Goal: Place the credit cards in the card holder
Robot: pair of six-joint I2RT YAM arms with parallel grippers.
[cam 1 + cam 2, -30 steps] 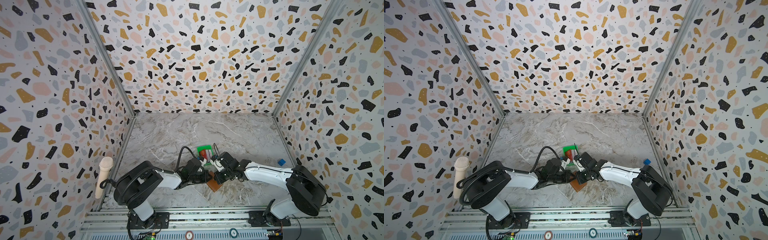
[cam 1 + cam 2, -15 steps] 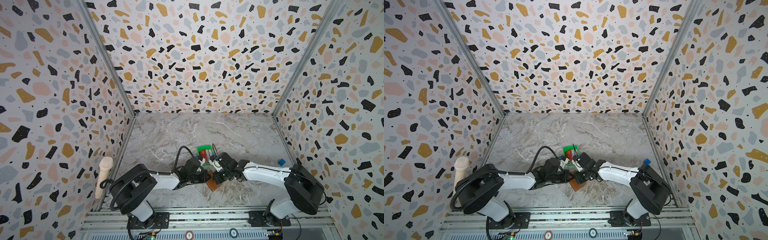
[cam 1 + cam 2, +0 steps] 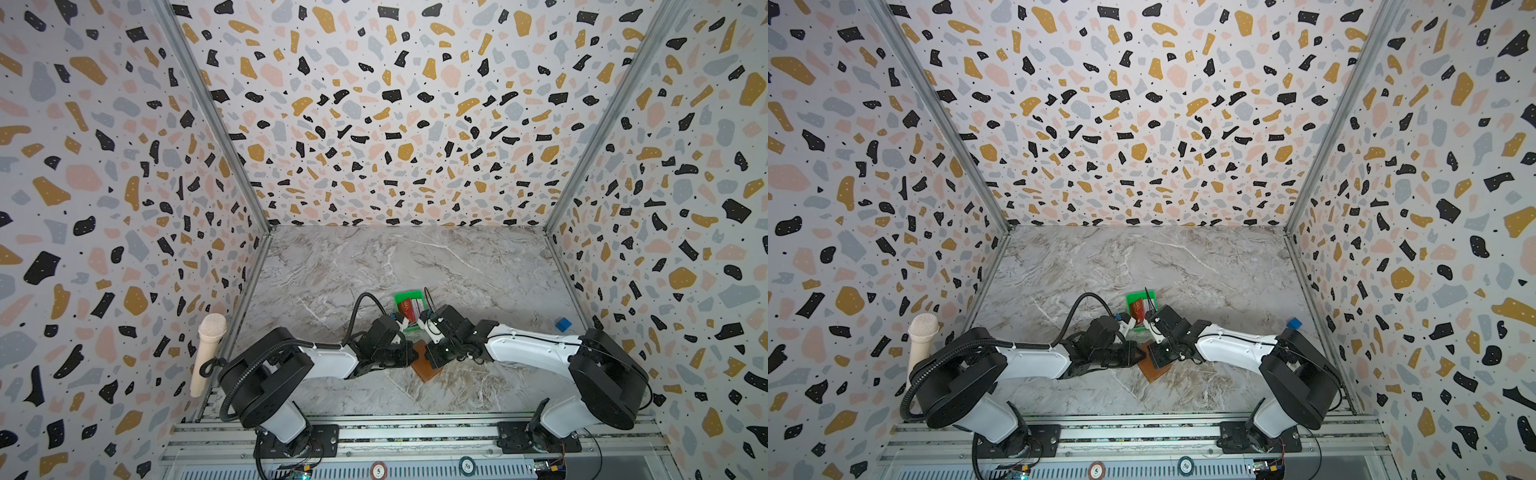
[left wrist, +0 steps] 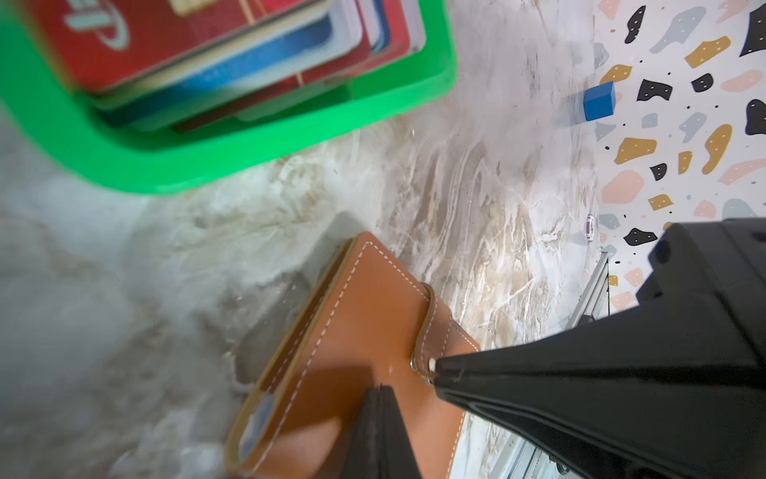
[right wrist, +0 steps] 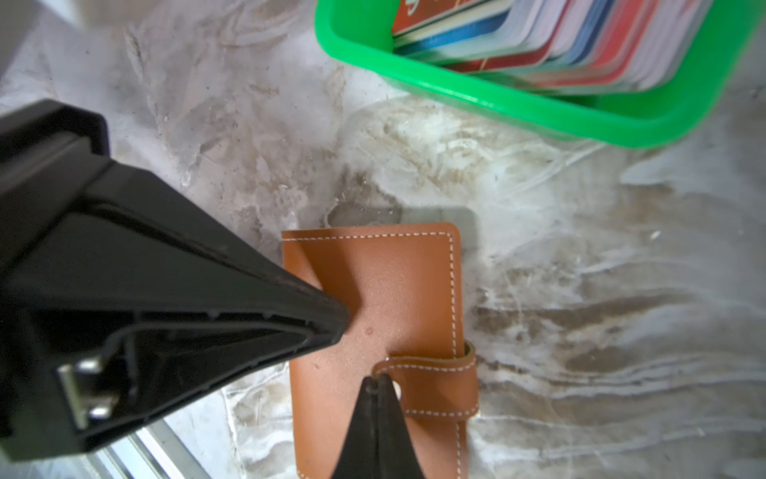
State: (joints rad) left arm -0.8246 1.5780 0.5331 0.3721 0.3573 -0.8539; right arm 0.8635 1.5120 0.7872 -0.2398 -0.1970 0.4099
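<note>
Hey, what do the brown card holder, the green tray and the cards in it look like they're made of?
Card holder: leather or imitation leather, tan, faintly grained matte skin with white stitching along the edges. Tray: moulded plastic, bright green, smooth and slightly glossy, rounded rim. Cards: probably thin printed plastic, stiff flat sheets with rounded corners; too blurred to be certain.

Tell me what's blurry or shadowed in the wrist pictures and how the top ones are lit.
Left wrist view: green tray and credit cards out of focus, card holder stitching sharp. Right wrist view: cards soft, holder crisp, wedge shadows on its cover. Both top views: even light, no glare.
</note>
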